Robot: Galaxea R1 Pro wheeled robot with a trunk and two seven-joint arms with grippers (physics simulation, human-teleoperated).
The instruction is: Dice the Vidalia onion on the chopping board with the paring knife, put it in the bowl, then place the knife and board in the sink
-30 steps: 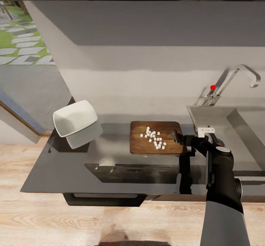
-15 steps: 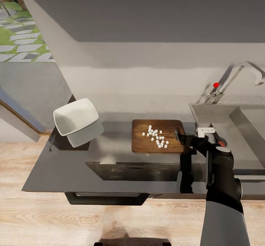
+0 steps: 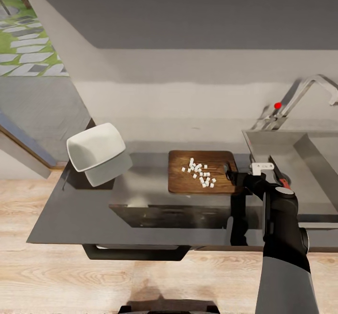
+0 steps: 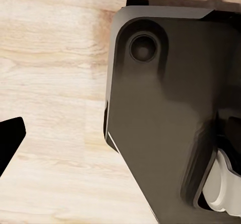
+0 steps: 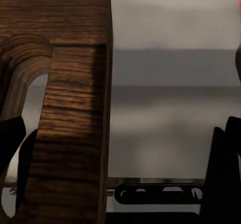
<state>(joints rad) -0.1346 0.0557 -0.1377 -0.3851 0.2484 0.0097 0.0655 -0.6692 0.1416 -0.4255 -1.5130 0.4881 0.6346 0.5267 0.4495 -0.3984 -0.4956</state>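
Slightly advanced, right gripper (image 3: pixel 230 175) meets chopping board (image 3: pixel 199 179) handle end, frame centre; its grip cannot be told.

The head view looks steeply down and forward from high above the surface (image 3: pixel 70 220), taking in its whole front edge, the back wall, the chopping board (image 3: pixel 199 178) near frame centre, the sink (image 3: pixel 300 164) at the right edge and wooden floor along the bottom. The right wrist view sits very close to the chopping board (image 5: pixel 70 108), whose handle slot end occupies the left half of its frame, grey surface behind; both views share that board end. The left wrist view faces down at the wooden floor (image 4: pixel 50 73), close against a dark part of the robot's body (image 4: pixel 160 123).
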